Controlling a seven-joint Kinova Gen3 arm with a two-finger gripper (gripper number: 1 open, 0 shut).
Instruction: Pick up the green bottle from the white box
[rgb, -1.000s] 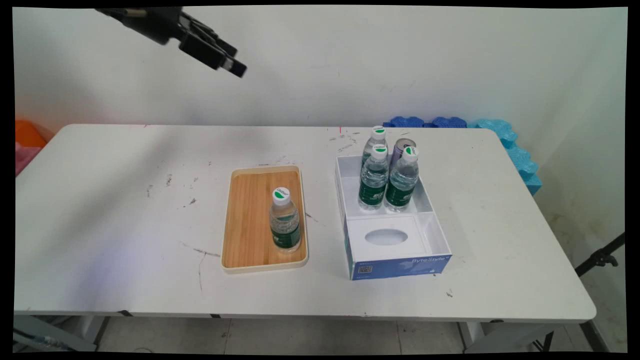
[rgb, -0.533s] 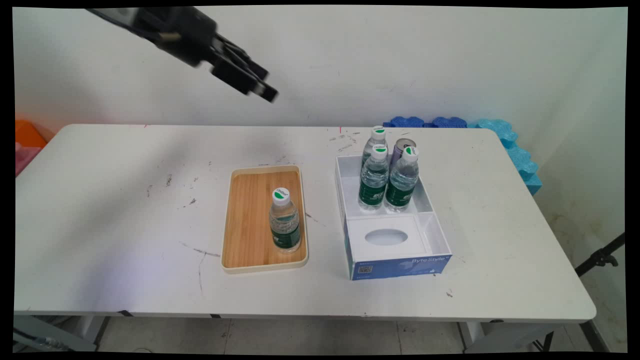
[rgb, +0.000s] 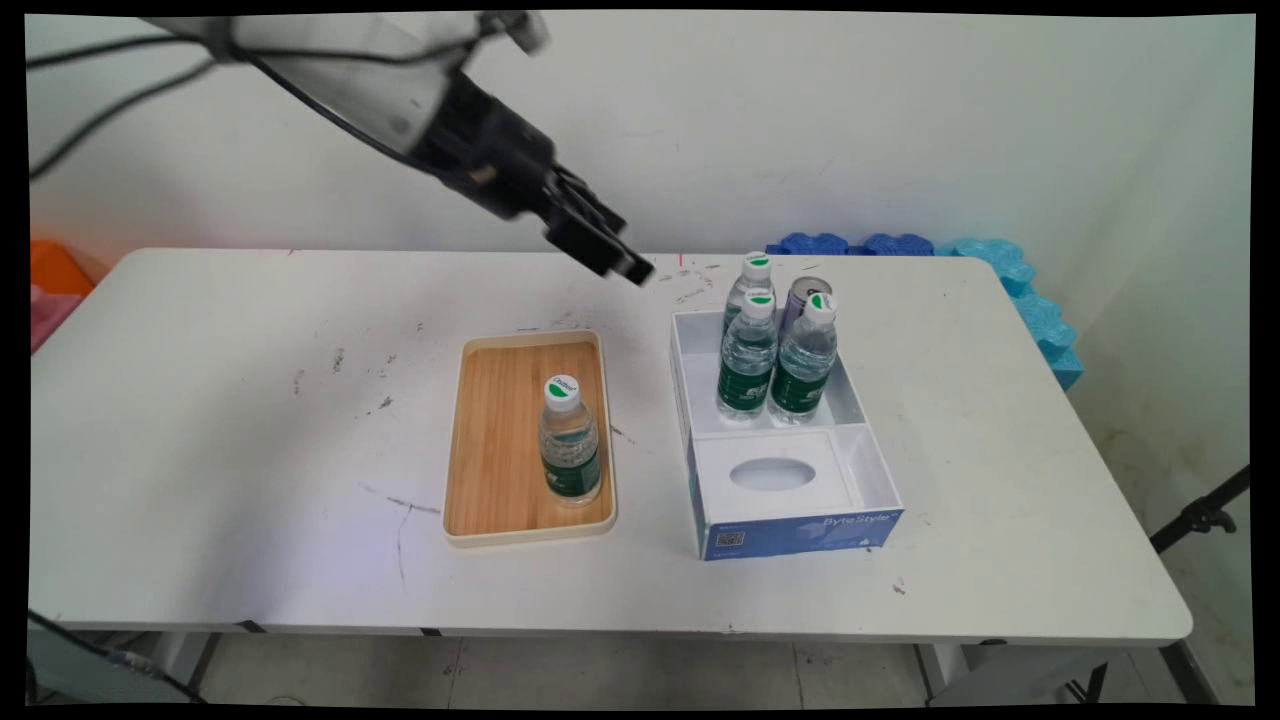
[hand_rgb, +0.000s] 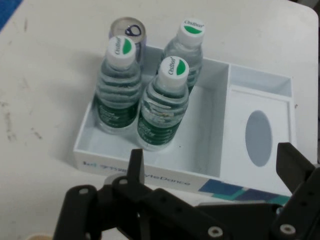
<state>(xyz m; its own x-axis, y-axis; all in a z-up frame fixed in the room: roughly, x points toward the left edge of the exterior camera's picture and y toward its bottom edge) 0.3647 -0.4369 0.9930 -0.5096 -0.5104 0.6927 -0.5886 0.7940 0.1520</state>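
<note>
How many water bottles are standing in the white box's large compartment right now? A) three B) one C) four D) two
A: three green-labelled water bottles stand in the white box beside a purple can; a fourth bottle stands on the wooden tray.

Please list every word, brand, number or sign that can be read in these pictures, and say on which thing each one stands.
"ByteStyle": on the blue front of the white box.
"ByteDance", partly hidden by the gripper: on that box's side wall, hand view.
QR code beside "ByteStyle": too small to read.
Bottle caps: green-and-white mark with the word "C'estbon".
Green bottle labels: unreadable.
</note>
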